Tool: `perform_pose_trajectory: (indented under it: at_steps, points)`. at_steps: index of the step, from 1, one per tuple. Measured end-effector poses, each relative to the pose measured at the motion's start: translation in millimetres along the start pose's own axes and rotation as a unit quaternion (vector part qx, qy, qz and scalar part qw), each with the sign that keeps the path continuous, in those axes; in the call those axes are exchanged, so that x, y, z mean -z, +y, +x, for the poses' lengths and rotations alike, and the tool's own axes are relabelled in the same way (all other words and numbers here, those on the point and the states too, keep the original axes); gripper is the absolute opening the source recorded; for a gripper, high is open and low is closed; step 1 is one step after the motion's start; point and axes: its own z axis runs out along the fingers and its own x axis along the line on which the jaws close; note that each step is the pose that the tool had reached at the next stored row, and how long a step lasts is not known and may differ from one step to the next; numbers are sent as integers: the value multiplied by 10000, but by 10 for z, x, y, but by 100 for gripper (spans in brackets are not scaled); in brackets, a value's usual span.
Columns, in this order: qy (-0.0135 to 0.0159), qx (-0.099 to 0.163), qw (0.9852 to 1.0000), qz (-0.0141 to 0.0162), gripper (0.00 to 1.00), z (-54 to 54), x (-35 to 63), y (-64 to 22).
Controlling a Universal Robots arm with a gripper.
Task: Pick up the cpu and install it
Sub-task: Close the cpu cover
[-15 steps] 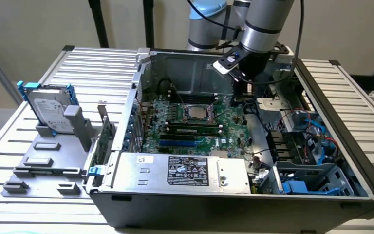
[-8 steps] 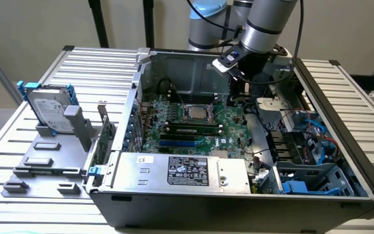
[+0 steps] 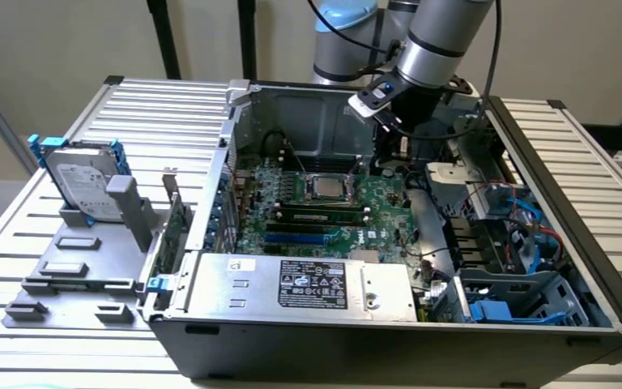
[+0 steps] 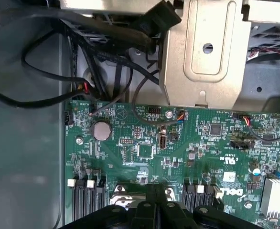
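Note:
The cpu (image 3: 322, 188), a small silver square chip, lies flat in the socket frame in the middle of the green motherboard (image 3: 376, 203) inside the open computer case. My gripper (image 3: 395, 152) hangs over the board's rear part, toward the exterior view's right of the cpu and apart from it. In the wrist view its black fingers (image 4: 147, 210) are pressed together with nothing visible between them, above the motherboard (image 4: 202, 152). A silver corner of the socket (image 4: 123, 198) peeks out beside the fingers.
A silver power supply box (image 3: 300, 284) fills the case's front. Memory sticks (image 3: 317, 217) sit in front of the socket. A hard drive (image 3: 78, 182) in a blue frame stands on a grey fixture outside the case. Black cables (image 4: 102, 71) and a metal bracket (image 4: 204, 52) crowd the board's edge.

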Motion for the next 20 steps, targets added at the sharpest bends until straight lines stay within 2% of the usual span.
perform_pose_trajectory:
  at_steps: [5,15,20]
  points:
    - [-3,17,10000,20,11,5,-32,-144]
    - [-6,38,10000,24,11,19,-147,-505]
    - [-7,50,10000,23,11,28,-249,-708]
